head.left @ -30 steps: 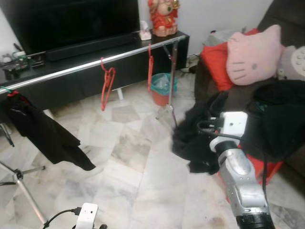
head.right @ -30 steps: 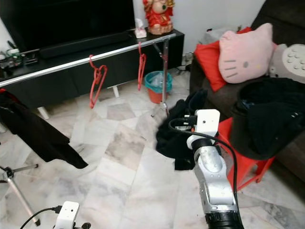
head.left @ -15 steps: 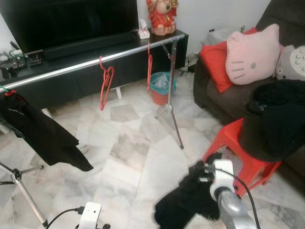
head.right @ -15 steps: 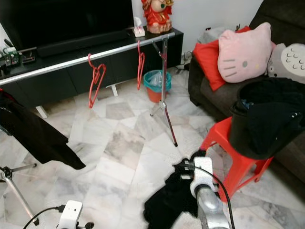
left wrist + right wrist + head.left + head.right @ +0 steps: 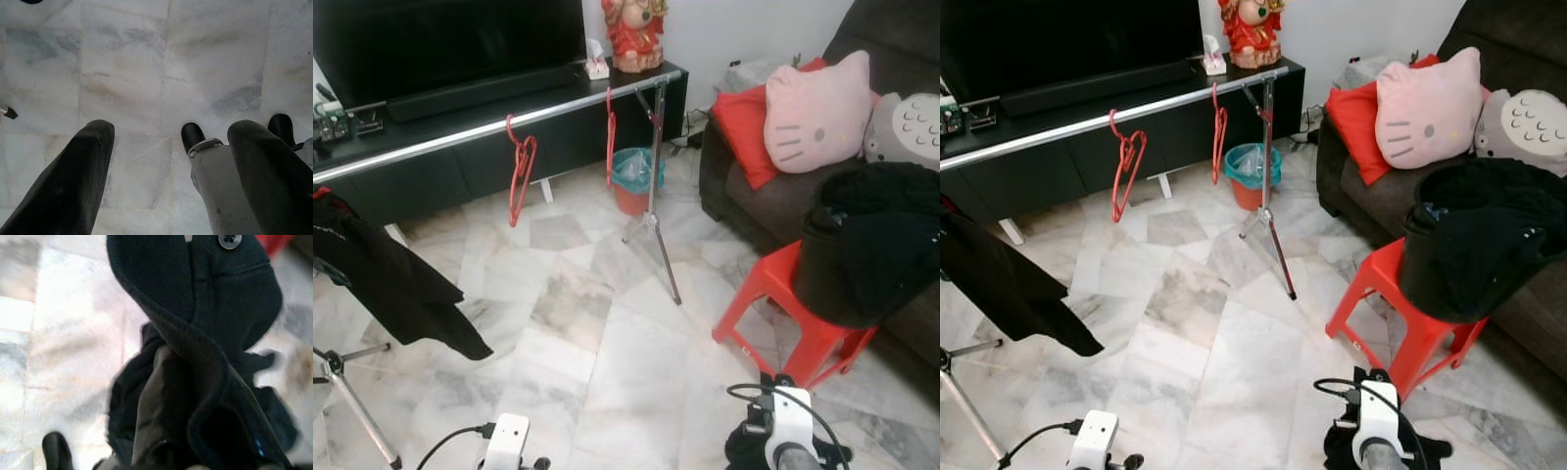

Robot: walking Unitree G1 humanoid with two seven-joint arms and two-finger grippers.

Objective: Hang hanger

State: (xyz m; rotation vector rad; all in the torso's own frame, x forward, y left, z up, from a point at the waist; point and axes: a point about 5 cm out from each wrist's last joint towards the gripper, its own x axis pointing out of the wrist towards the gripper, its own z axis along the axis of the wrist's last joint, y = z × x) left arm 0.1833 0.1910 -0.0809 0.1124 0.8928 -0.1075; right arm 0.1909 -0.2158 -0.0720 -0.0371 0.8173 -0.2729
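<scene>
Clamping a black garment low at the bottom right of the head views, close to the body, right gripper shut on the cloth, probably to carry it toward a hanger; left gripper idle over the marble floor, fingers spread, holding nothing. Farther off, upper middle: two red hangers free on the silver rail, ready for loading. Dropped well down from a second ago, when held high before the sofa.

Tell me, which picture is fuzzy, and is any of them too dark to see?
The right wrist view is the fuzzy one: the black shirt sits so close that its edges smear. The left wrist view is somewhat dim, and its two black fingers look soft up close. Both eye views are sharp and evenly lit, with a shine along the metal rail. None is too dark.
</scene>
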